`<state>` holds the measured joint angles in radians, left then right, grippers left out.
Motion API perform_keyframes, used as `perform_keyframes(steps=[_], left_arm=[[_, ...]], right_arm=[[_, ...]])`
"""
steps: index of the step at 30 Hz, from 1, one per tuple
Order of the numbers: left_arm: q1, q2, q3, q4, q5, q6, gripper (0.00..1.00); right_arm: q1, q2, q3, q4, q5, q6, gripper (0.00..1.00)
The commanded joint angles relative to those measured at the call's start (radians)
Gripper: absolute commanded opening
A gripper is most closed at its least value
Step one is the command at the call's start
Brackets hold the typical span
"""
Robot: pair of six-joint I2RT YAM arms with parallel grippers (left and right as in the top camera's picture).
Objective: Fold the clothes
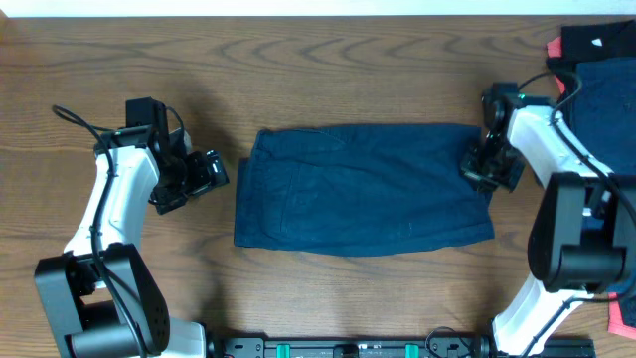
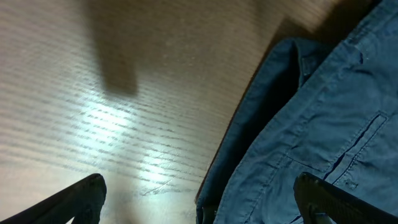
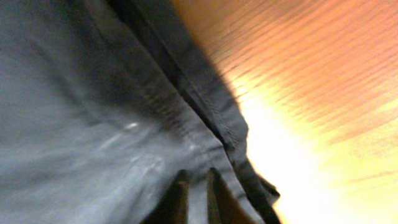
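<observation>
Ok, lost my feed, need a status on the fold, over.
Left gripper open, beside trousers' left edge. Right gripper jaws near shut at right edge, grip unclear. Other clothes piled far right, not in the way.

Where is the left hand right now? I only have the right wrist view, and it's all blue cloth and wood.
Observer: The left hand is beside the left end of the folded navy garment, over bare table and apart from the cloth.
Operator: Is it open?
Observer: Yes. The left wrist view shows its fingers spread wide, gripping nothing.
Operator: Any other clothes around?
Observer: A pile lies at the table's far right corner: navy cloth, with black and red pieces at its edges.
</observation>
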<state>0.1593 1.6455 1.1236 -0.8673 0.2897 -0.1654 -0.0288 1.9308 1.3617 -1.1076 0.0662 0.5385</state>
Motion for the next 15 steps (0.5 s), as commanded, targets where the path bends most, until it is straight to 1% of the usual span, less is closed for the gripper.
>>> perform_keyframes(steps=[1, 2, 3, 4, 7, 10, 15], left_arm=[[-0.01, 0.004, -0.007, 0.008, 0.057, 0.081, 0.98], [-0.013, 0.004, -0.007, 0.013, 0.071, 0.101, 0.98], [-0.018, 0.005, -0.007, 0.017, 0.082, 0.111, 0.98], [-0.022, 0.005, -0.007, 0.021, 0.089, 0.113, 0.98], [-0.039, 0.01, -0.007, 0.049, 0.097, 0.116, 0.98], [-0.056, 0.042, -0.007, 0.084, 0.133, 0.18, 0.98], [-0.058, 0.146, -0.007, 0.136, 0.157, 0.206, 0.98]], right_arm=[[-0.005, -0.135, 0.062, -0.015, 0.014, -0.02, 0.66], [-0.005, -0.162, 0.064, -0.013, -0.02, -0.053, 0.81], [-0.005, -0.193, 0.064, -0.011, -0.069, -0.097, 0.88], [-0.005, -0.22, 0.064, -0.012, -0.12, -0.134, 0.91], [-0.003, -0.275, 0.064, -0.035, -0.249, -0.2, 0.93], [0.005, -0.305, 0.064, -0.068, -0.355, -0.267, 0.92], [0.044, -0.309, 0.055, -0.092, -0.37, -0.32, 0.91]])
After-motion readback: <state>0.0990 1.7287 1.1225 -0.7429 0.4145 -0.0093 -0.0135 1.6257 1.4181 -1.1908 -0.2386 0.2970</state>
